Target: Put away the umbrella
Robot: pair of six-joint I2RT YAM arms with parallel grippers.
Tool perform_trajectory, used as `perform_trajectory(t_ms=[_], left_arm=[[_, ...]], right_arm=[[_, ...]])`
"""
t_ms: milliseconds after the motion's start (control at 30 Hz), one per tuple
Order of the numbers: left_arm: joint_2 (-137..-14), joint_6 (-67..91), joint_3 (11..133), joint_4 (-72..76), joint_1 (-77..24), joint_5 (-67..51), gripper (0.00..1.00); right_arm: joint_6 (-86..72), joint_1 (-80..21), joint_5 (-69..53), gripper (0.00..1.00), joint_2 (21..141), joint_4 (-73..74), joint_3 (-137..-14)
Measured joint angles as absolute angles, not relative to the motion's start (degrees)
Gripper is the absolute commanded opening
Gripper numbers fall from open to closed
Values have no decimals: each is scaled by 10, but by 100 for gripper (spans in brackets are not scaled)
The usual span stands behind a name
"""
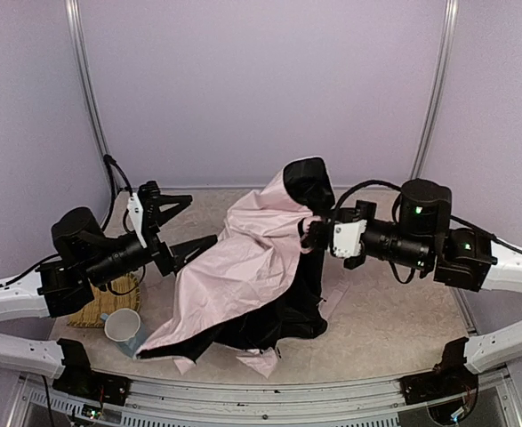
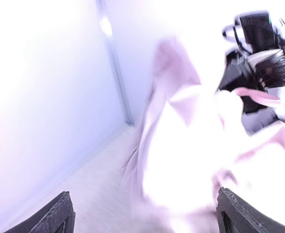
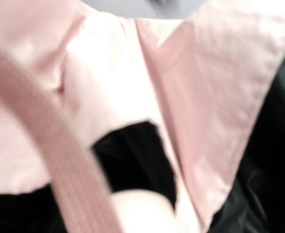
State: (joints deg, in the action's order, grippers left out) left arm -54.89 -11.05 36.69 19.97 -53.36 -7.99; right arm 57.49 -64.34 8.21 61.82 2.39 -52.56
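Umbrella slumped mid-bench, canopy loose, pink folds spilling toward 7 o'clock. Right pincer, at its 3 o'clock, looks clenched on the fabric near the top; its wrist view shows only cloth, so the bite is hard to check. Left pincer released, spread wide at 9 o'clock, apart from the cloth. Risks: a single pinch on slick cloth could slip and drop the lot; a dragged hem could tip the cup at 8 o'clock.
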Motion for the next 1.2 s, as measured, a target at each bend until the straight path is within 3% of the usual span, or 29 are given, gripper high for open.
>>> perform_trajectory(t_ms=[233, 533, 667, 800, 1000, 1200], left_arm=[[-472, -95, 311, 343, -525, 19, 99], [-505, -95, 279, 369, -525, 60, 88], [-520, -97, 272, 369, -526, 25, 88], [-527, -100, 268, 381, -542, -37, 98], [-569, -113, 262, 432, -616, -142, 99], [-691, -129, 267, 493, -668, -186, 99]], right_arm=[[380, -470, -38, 0, 557, 18, -549], [227, -422, -258, 0, 579, -16, -693], [168, -422, -353, 0, 607, -64, -749], [114, -422, -426, 0, 641, -114, -792], [53, -422, -493, 0, 692, -176, -830], [11, -422, -521, 0, 728, -205, -858]])
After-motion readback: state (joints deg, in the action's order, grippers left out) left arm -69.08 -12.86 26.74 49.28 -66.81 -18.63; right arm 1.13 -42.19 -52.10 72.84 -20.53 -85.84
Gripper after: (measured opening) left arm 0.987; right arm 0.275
